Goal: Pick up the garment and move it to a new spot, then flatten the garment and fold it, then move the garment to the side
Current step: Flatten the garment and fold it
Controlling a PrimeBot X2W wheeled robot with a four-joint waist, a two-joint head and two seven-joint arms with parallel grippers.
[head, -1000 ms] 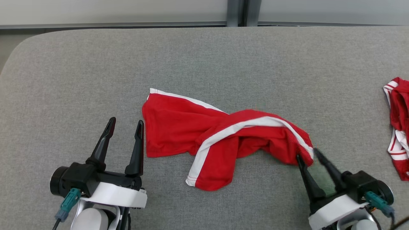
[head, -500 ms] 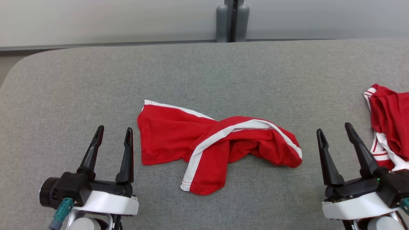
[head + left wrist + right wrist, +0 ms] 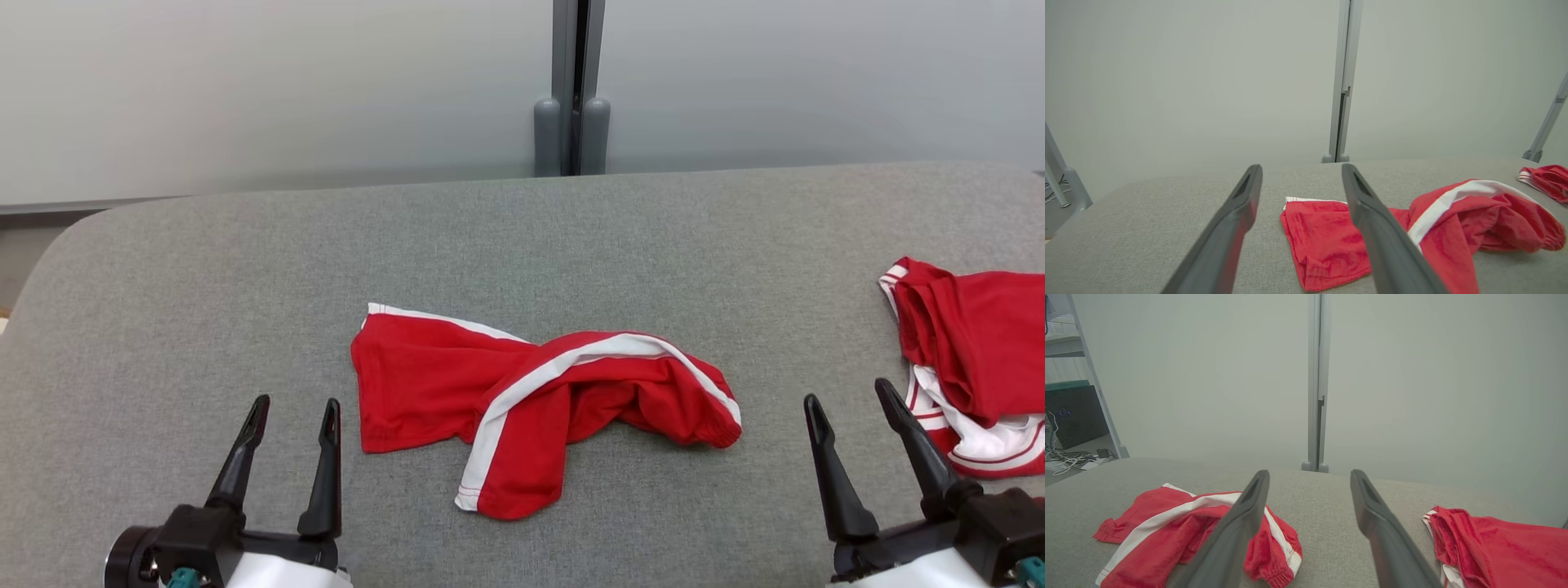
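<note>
- The grey fabric-covered counter spans the head view, and a pale wall stands behind it at 12 o'clock.
- The garment, red with a white stripe, lies crumpled and twisted at the middle of the counter, touching neither end effector.
- A second red-and-white garment lies bunched at 3 o'clock, well apart from the first.
- The right end effector hovers at 5 o'clock with its fingers spread and nothing between them, just beside the second garment.
- The left end effector sits at 7 o'clock with its fingers parted and empty, near the garment's left edge.
</note>
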